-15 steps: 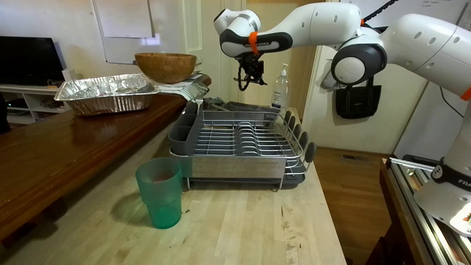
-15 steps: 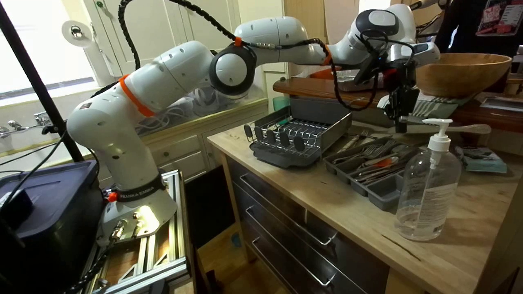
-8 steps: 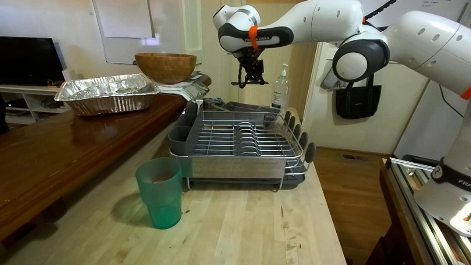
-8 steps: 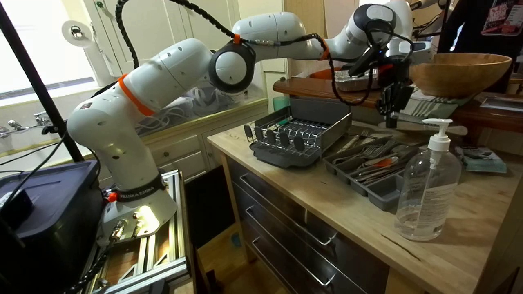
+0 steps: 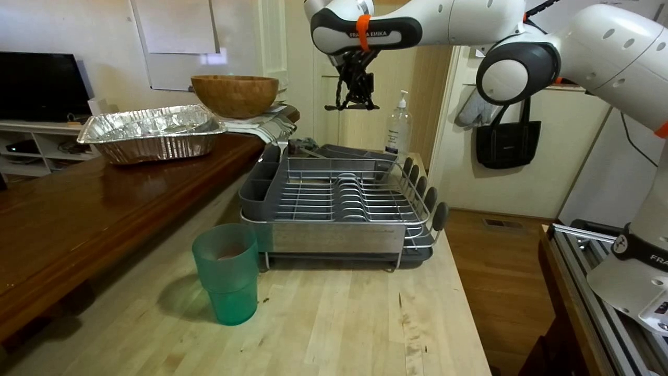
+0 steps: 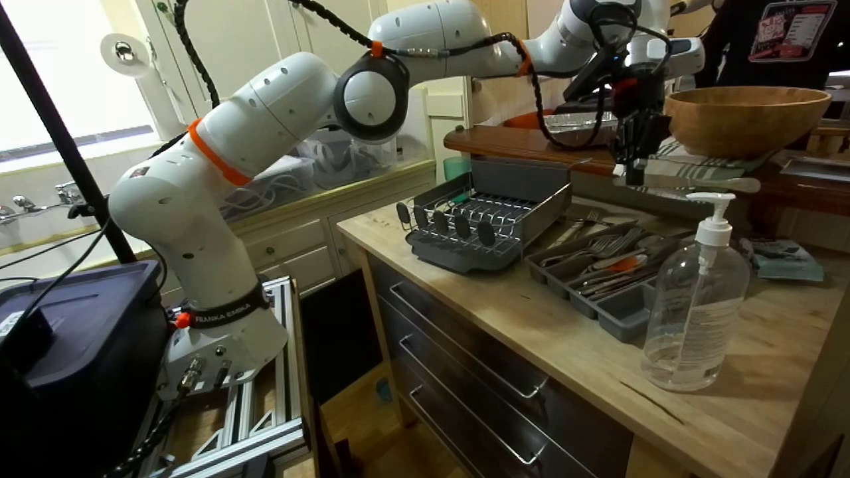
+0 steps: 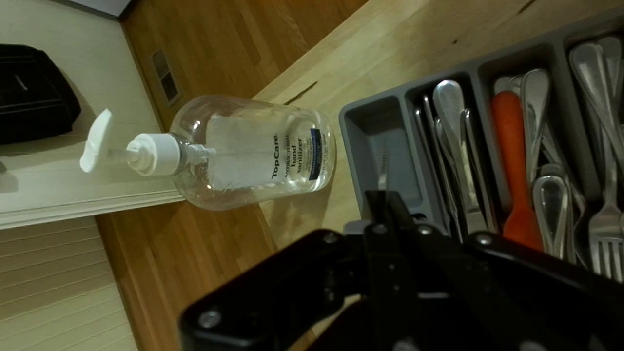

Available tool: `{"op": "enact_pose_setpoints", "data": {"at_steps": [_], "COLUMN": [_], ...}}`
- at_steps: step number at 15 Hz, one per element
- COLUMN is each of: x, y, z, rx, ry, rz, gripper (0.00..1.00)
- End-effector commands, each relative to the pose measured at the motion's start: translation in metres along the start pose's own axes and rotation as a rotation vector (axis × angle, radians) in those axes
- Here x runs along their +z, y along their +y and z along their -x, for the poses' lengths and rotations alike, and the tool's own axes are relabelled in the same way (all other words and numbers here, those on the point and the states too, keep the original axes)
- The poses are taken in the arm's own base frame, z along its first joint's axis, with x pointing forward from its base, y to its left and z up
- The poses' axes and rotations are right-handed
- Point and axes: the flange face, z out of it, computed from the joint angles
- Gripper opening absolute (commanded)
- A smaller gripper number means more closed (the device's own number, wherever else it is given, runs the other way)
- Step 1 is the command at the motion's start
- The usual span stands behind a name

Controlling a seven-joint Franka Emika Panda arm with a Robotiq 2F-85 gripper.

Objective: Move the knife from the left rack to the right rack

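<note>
In both exterior views the hand (image 7: 385,196) stands higher over the desk (image 5: 339,324) than a second ago, and the knife (image 6: 690,182) rises with it. The jaws are nearly together, parted only by the knife, which is all they hold. It hangs close to level, seemingly gripped away from its middle; which end is held I cannot tell. The wrist view puts it above the end compartment of the cutlery tray (image 7: 382,124), in from the desk's drawer edge, with the sanitizer bottle (image 6: 694,312) off to one side. Tray, bottle and dish drainer (image 5: 339,237) show no shift.

For the task, the pick-up looks done and the placing is not. The extra height probably serves to clear the holders' rims. The pictures do not settle which holder the sentence means by left or right. If the right rack (image 5: 430,198) is the row of dark uprights on the drainer's drawer-edge side, a carry along the desk comes next; if it is the tray, mostly a descent. The long free end could twist in the grip if it brushes a rim.
</note>
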Motion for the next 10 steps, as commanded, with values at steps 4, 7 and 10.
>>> {"op": "enact_pose_setpoints", "data": {"at_steps": [4, 7, 10], "x": [0.001, 0.007, 0.015], "y": [-0.030, -0.030, -0.036], "z": [0.000, 0.000, -0.008], "rx": [-0.068, -0.112, -0.197], "ry": [-0.012, -0.031, -0.011], "rz": [0.003, -0.015, 0.037], "gripper": [0.01, 0.01, 0.01]}}
